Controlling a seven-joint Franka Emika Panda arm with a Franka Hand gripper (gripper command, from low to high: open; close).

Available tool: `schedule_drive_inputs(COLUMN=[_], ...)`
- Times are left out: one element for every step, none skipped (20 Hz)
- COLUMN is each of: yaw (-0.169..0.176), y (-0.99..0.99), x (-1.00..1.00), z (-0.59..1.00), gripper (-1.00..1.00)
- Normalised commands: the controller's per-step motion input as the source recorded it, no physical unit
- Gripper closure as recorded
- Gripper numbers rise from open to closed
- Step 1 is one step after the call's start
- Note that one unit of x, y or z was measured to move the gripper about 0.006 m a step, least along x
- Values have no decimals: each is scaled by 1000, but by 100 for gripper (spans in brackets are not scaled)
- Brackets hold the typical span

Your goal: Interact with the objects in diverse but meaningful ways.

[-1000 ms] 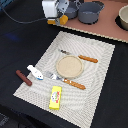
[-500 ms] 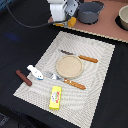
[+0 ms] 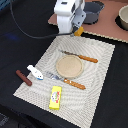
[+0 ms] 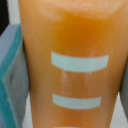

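Observation:
My white gripper hangs over the back edge of the striped placemat, shut on the orange-yellow ridged bread block. In the wrist view the block fills the picture, with a grey finger at either side. Just behind the gripper the grey-blue pot sits on the tan board. Near the mat's front edge lies the yellow packet. The white-and-blue piece and the brown sausage stick rest at the exterior view's left.
A beige plate lies mid-mat, with an orange-handled knife behind it and an orange-handled fork in front. A bowl stands at the back right. A cable trails across the black table.
The gripper has carried the bread block toward the exterior view's right and nearer the placemat. Everything on the mat stays where it was.

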Motion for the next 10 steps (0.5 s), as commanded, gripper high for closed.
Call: schedule_drive_inputs(yaw=[-15,-12,-15,-18,-20,-16,0,0,0,0], y=[-589,-577,-569,-554,-557,-537,-540,-600,-629,-674], x=[797,800,797,797,763,720,591,474,397,300], z=[106,151,169,180,171,166,137,100,54,23], gripper=[100,100,100,100,100,100,100,100,100,100])
